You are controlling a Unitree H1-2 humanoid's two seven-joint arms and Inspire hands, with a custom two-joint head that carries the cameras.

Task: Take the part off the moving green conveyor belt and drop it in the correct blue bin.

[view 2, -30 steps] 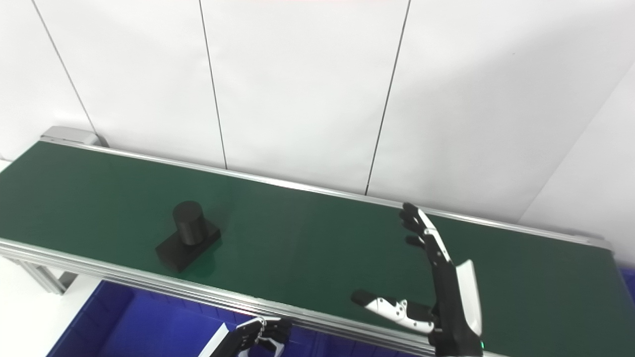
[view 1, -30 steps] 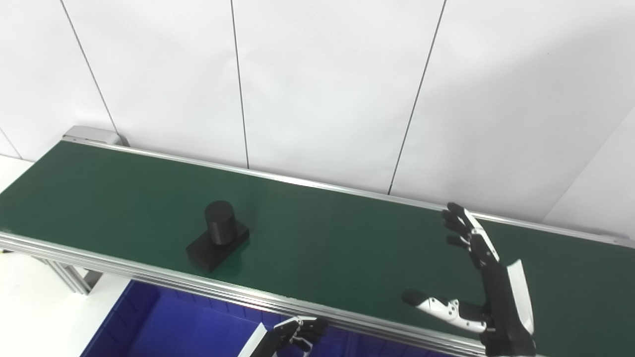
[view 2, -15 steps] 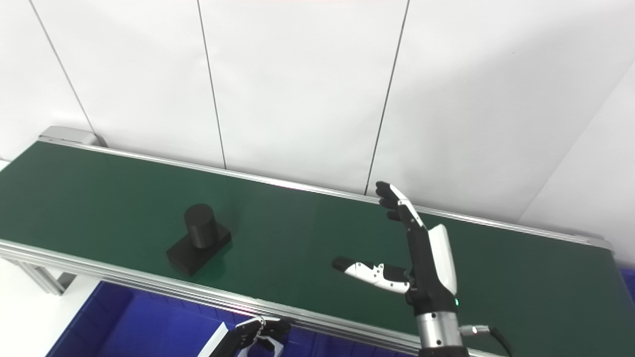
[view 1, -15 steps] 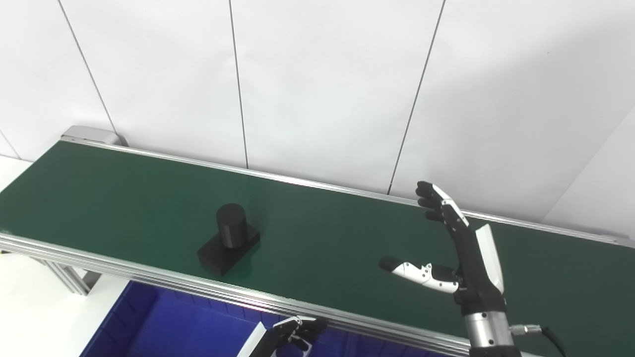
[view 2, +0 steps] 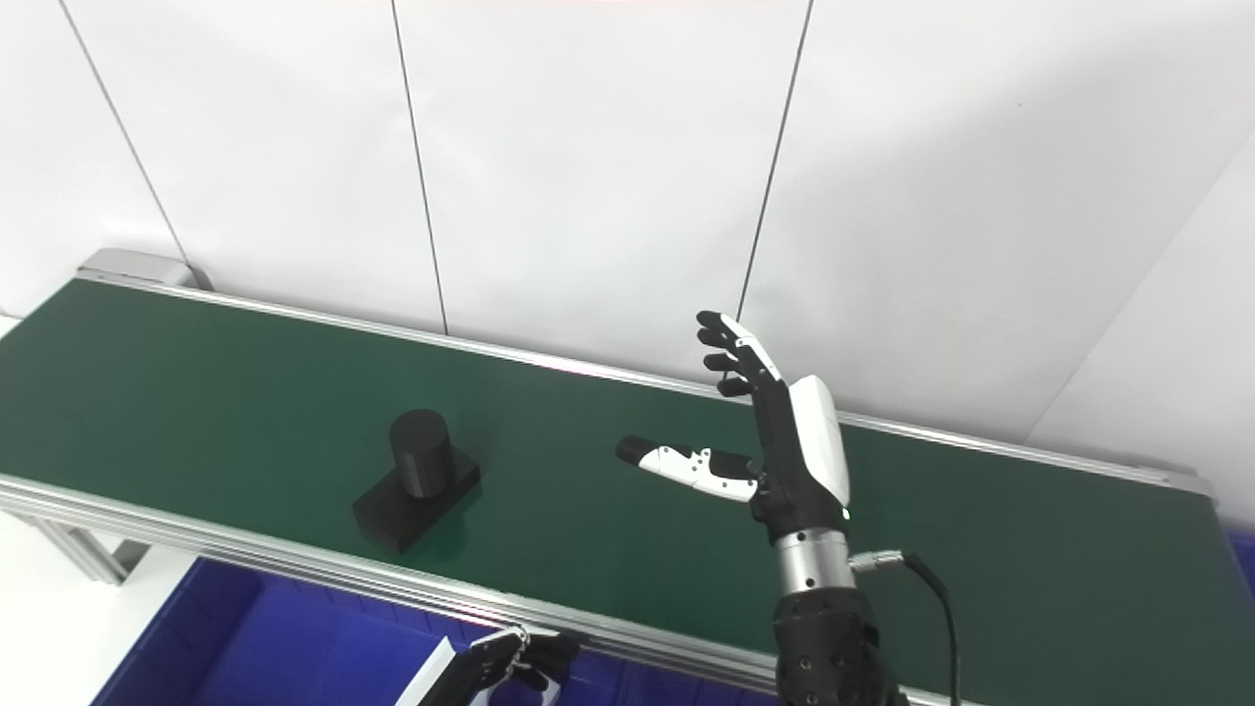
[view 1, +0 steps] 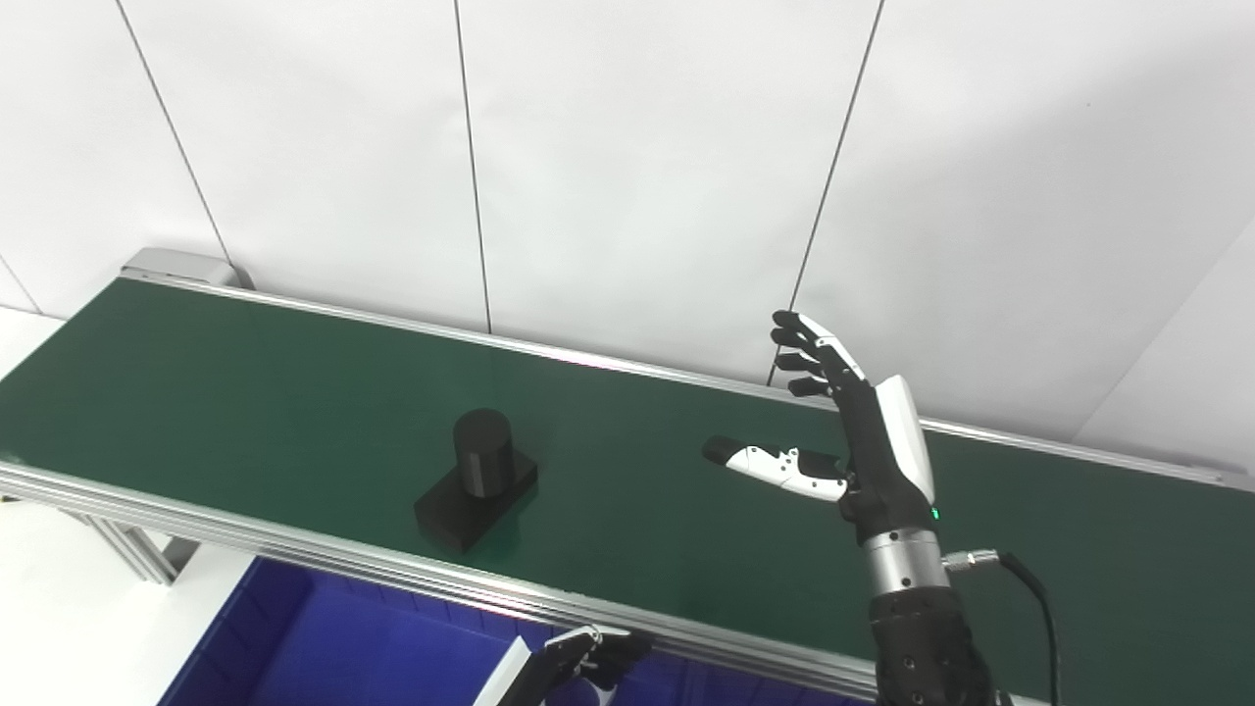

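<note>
The part (view 1: 476, 479) is black: an upright cylinder on a flat rectangular base. It rides on the green conveyor belt (view 1: 245, 382) near its front edge, left of centre. My right hand (view 1: 841, 429) is open, fingers straight up and thumb pointing left, raised above the belt well to the right of the part. My left hand (view 1: 578, 662) is low at the bottom edge, below the belt's front rail, fingers curled; it also shows in the right eye view (view 2: 510, 663). Nothing shows in it.
A blue bin (view 1: 324, 642) sits below the belt's front rail at the lower left. An aluminium rail (view 1: 294, 554) runs along the belt's front edge. A white panelled wall stands behind the belt. A cable hangs from my right wrist.
The part has travelled to the right along the belt. My right hand has risen and moved left and farther over the belt, still open. My left hand has stayed put.
</note>
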